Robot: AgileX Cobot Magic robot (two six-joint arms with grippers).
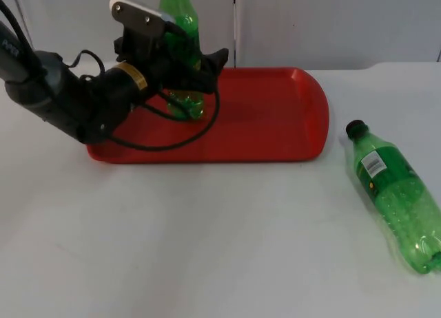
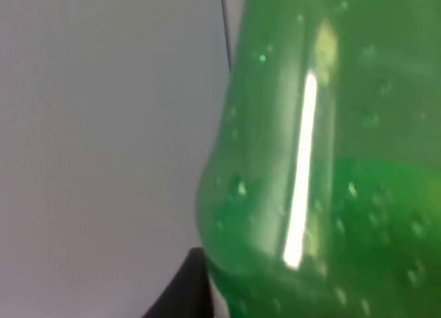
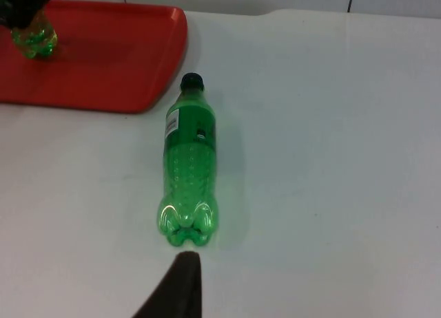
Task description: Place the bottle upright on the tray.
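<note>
The left pincer (image 1: 185, 62) is open around the middle of a green bottle (image 1: 180, 29). This bottle stands upright, with its bottom on the red tray (image 1: 275, 118), a little left of the tray's middle. In the left wrist view the green bottle (image 2: 324, 166) is right up against one black fingertip (image 2: 180, 287).

A second green bottle (image 1: 395, 194) lies on its side on the white worktop (image 1: 207, 249), near the right edge and close to the tray. Its black cap points to the tray and its bottom points to the near edge. In the right wrist view this bottle (image 3: 187, 173) lies just ahead of the right pincer (image 3: 180, 290), long side pointing away from it. The right pincer is spread. The right arm is the nearer one to this bottle and looks to be waiting.
</note>
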